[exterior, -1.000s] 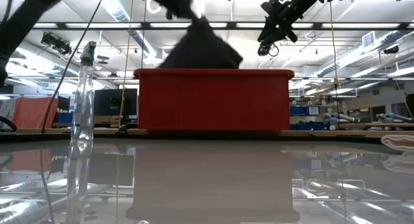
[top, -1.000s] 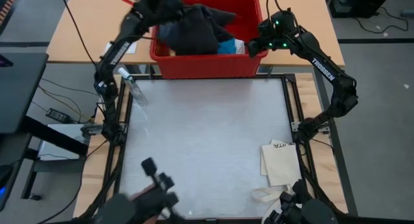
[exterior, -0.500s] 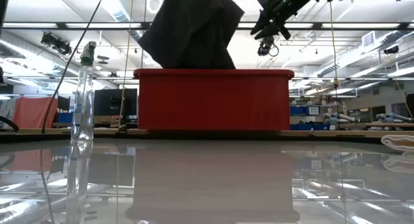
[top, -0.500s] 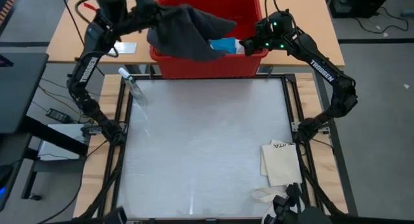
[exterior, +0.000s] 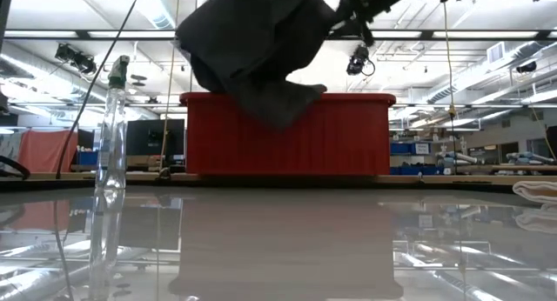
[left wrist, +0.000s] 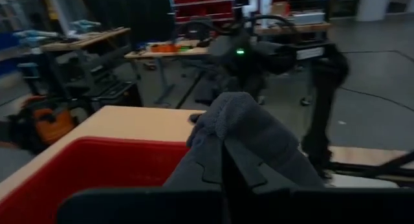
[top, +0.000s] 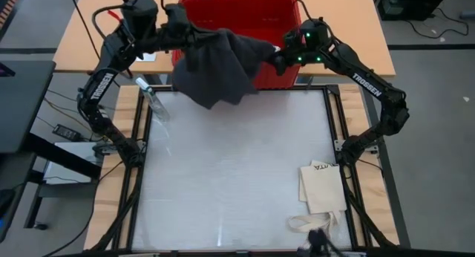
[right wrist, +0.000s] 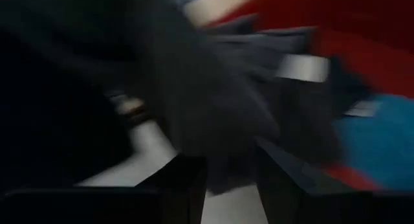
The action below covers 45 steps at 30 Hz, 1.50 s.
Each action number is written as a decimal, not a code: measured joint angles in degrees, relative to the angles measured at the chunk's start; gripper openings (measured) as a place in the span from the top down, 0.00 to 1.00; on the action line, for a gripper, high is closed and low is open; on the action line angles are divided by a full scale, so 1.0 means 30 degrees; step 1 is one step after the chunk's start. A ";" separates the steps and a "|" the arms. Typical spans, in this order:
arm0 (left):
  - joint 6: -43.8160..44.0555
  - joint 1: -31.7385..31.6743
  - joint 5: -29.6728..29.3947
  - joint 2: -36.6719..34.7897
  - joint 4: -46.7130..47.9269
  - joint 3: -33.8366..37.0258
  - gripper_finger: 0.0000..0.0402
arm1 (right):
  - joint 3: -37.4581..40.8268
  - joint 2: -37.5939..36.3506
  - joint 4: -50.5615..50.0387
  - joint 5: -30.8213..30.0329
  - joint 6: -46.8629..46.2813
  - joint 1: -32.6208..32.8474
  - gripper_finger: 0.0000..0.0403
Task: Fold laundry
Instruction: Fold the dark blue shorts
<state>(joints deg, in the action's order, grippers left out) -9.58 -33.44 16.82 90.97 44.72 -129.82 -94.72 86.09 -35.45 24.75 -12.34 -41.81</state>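
Now lifted clear of the red plastic bin [top: 286, 8], dark grey cargo shorts [top: 215, 67] over the table's far edge, clamped by left gripper [top: 180, 30]; right gripper [top: 276, 62], part-open, at the cloth, grip uncertain; spreading seemingly next.

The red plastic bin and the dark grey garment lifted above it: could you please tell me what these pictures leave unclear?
- Red plastic bin contents: high view, dark grey garment covers most.
- Right claw: the right wrist view is blurred, so any grip on the cloth is unclear.
- Left claw: fingertips buried in the cloth.
- Low view: garment top cut off by the edge.
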 joint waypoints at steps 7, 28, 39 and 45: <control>0.0000 0.0528 -0.0015 0.0019 0.0139 0.0000 1.00 | 0.0000 -0.0024 0.0467 0.1538 0.2830 0.3514 0.56; -0.0244 0.2444 0.2748 0.0556 0.3593 0.0022 0.99 | -0.0015 0.1881 0.3358 -0.1287 0.0934 0.7458 0.48; 0.0780 0.2437 -0.0365 0.0555 0.7313 0.0953 0.56 | 0.0000 0.1805 -0.7682 -0.6188 -0.3112 0.8623 0.97; 0.0589 0.2592 -0.0812 0.0056 0.6799 0.6015 0.41 | 0.1727 0.1863 -1.2841 -0.7467 -0.7184 0.9805 0.97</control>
<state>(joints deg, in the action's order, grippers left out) -7.82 -25.66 14.39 91.14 65.12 -111.77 -89.53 91.68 -73.98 2.35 -33.89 -12.40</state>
